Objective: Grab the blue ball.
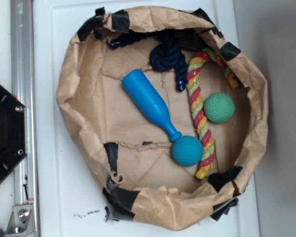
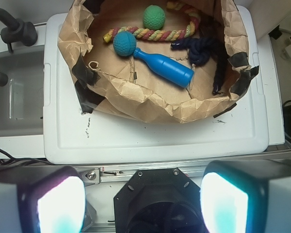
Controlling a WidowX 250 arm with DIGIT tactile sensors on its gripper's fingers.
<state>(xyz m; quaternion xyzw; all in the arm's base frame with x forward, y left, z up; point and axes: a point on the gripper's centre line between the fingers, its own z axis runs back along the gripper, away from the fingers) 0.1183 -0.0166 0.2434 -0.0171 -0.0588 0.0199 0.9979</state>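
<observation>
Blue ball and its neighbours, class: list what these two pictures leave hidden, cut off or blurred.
- Underside of the blue ball: hidden in both views by the ball itself.
- Where the ball meets the blue pin toy and striped rope: touching or just close, unclear in both.
- Dark navy rope: its upper end runs under the paper rim in the exterior view.
- Pincer: absent from the exterior view; in the wrist view its pads are blurred and cut off by the bottom edge.

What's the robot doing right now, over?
Pincer open, far back from paper bowl. Blue ball untouched, against blue pin's tip and striped rope. Approach clear.
</observation>
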